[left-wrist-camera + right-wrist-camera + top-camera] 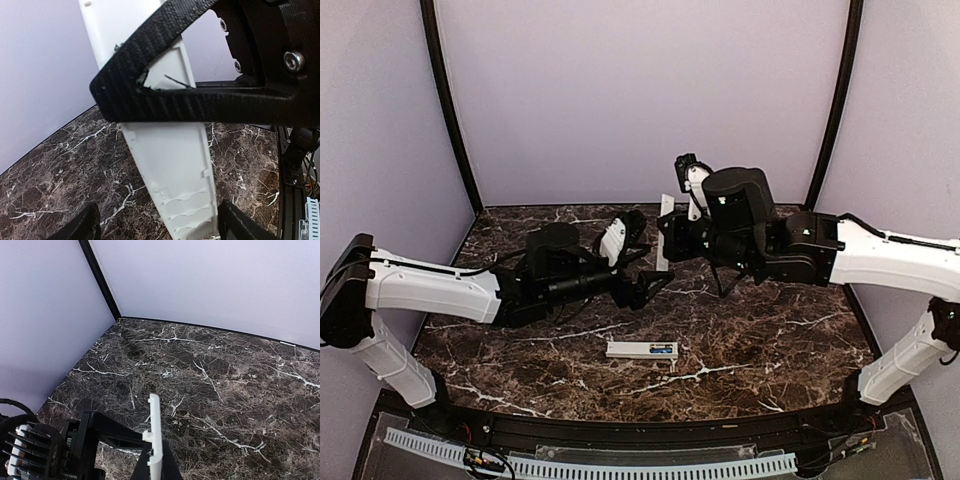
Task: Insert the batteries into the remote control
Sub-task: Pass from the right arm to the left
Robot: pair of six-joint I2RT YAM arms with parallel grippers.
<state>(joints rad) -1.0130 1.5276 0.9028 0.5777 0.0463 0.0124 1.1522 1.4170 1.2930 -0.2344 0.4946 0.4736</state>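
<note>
The white remote control (632, 350) lies flat near the table's front middle, its compartment open, with blue batteries (662, 350) lying in it. My right gripper (672, 238) is shut on a thin white battery cover (666, 225) and holds it upright above the table. The cover shows edge-on in the right wrist view (155, 425), between that gripper's (156, 455) fingers. My left gripper (653, 252) is open, and the cover's ribbed end (170, 165) lies between its (157, 227) spread fingers (82, 226). The right gripper's black finger (175, 102) crosses the cover.
The dark marble table (770, 340) is ringed by pale purple walls with black corner posts (450, 110). The left gripper's black frame (100, 432) sits close beside the cover in the right wrist view. Both arms meet over the table's middle.
</note>
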